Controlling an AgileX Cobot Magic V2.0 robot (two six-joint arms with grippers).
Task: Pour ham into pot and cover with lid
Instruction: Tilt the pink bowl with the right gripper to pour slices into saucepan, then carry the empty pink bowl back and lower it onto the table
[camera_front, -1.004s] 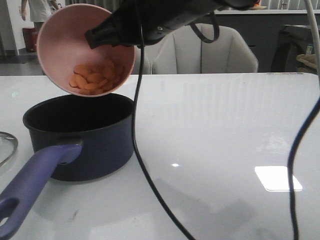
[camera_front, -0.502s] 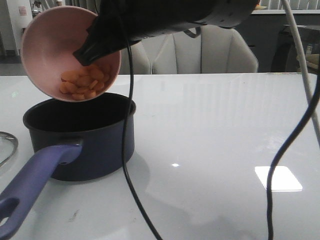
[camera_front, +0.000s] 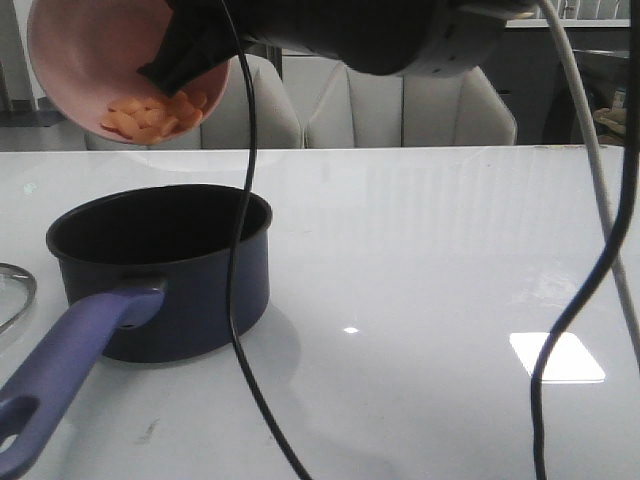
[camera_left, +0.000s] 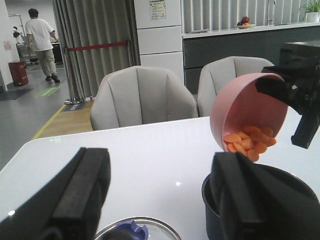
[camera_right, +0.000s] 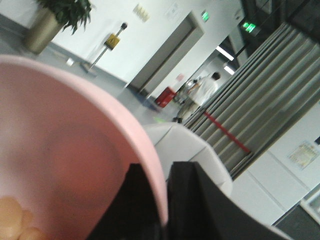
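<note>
- No brand or label is legible on the task's things; a wall notice behind the chairs is too small to read.
- Right pincer (camera_front: 185, 55): clamped on the rim of the pink bowl (camera_front: 75, 60), held tilted above the pot (camera_front: 160, 270), mouth facing down toward it.
- Ham (camera_front: 155, 112): heaped at the bowl's low lip.
- Pot: upright on the counter (camera_front: 430, 260), handle (camera_front: 70, 365) pointing toward the front edge.
- Lid (camera_left: 137, 231): flat beside the pot.
- Left pincer (camera_left: 160, 200): released, above the lid.

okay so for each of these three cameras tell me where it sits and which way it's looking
Front: behind the table, facing forward at the pot; right arm overhead.
Left wrist: low over the table, facing the chairs; open left gripper frames the lid.
Right wrist: at the pink bowl rim, right gripper pinching it.
Shared: bowl and ham.
</note>
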